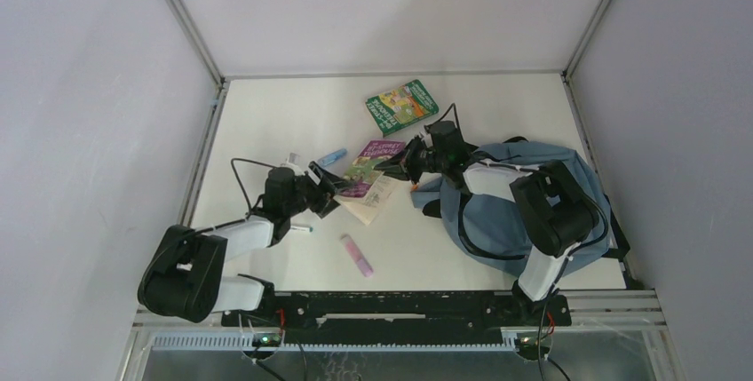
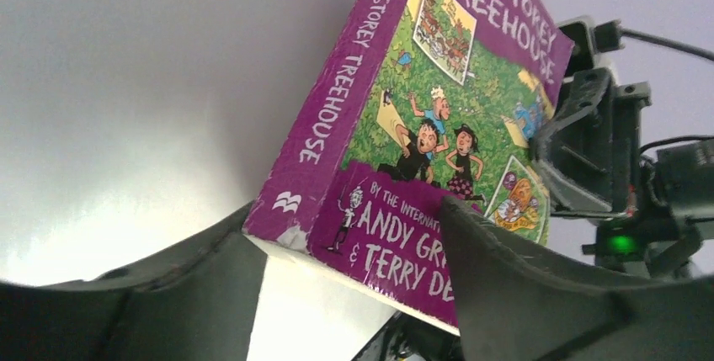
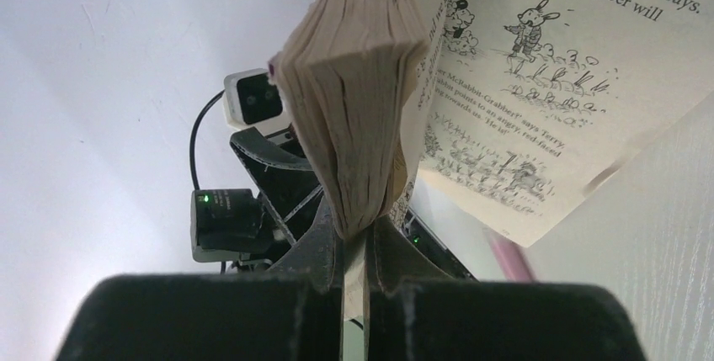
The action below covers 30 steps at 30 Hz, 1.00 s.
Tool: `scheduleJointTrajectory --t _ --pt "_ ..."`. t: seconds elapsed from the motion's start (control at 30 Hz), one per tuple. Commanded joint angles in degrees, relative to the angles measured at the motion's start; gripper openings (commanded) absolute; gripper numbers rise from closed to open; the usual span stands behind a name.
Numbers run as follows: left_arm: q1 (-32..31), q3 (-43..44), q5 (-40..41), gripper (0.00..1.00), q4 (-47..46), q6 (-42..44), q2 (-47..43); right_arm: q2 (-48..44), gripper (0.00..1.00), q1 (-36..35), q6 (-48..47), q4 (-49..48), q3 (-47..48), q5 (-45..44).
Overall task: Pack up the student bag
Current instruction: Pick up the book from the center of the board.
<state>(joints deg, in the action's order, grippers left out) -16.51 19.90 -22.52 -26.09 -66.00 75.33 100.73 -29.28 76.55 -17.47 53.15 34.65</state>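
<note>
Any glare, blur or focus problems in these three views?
Top external: even, soft light, sharp throughout. Left wrist: table washed out by glare, purple book cover sharp, left fingers dark. Right wrist: page text legible, right fingers soft and underexposed.

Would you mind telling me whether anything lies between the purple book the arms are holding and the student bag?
No loose item lies between them. The purple book hangs between the left tool and right tool, and only the right arm itself stretches over the student bag. Whether its opening is unzipped cannot be seen.
</note>
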Motion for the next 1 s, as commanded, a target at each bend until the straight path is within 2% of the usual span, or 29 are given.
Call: scheduleJointTrajectory --t 0.0,0.27,0.33,0.37,0.43,0.53,0.83,0.97 --pt "0.25 -1.03 0.46 0.66 -3.01 1.57 -0.99 -0.42 0.0 0.36 2.44 -8.71 0.86 2.7" --pt "0.25 2.35 1.87 0.1 4.0 2.69 -3.71 0.02 0.01 0.33 -0.08 -3.96 0.91 1.99" --pt "0.25 3.48 2.18 0.0 6.33 2.72 -4.89 -0.58 0.18 0.68 -1.95 -0.11 0.91 0.97" --pt "0.25 4.08 2.34 0.0 7.6 2.79 -5.37 -1.02 0.3 0.85 -3.33 2.13 0.91 -0.11" --pt "0.25 5.2 2.66 0.0 9.72 2.66 -6.42 -1.88 0.44 1.12 -5.31 6.64 0.9 -1.61" --pt "0.55 6.64 3.29 0.0 13.22 1.86 -7.68 -3.26 0.57 1.69 -8.04 12.24 0.91 -4.05" --pt "1.65 10.61 1.11 0.0 17.22 2.31 -7.29 -8.81 0.6 1.8 -16.73 22.88 0.91 -10.7" --pt "1.66 14.93 -1.72 0.0 22.05 8.22 -5.55 -13.43 0.57 1.35 -23.27 25.28 1.49 -12.84"
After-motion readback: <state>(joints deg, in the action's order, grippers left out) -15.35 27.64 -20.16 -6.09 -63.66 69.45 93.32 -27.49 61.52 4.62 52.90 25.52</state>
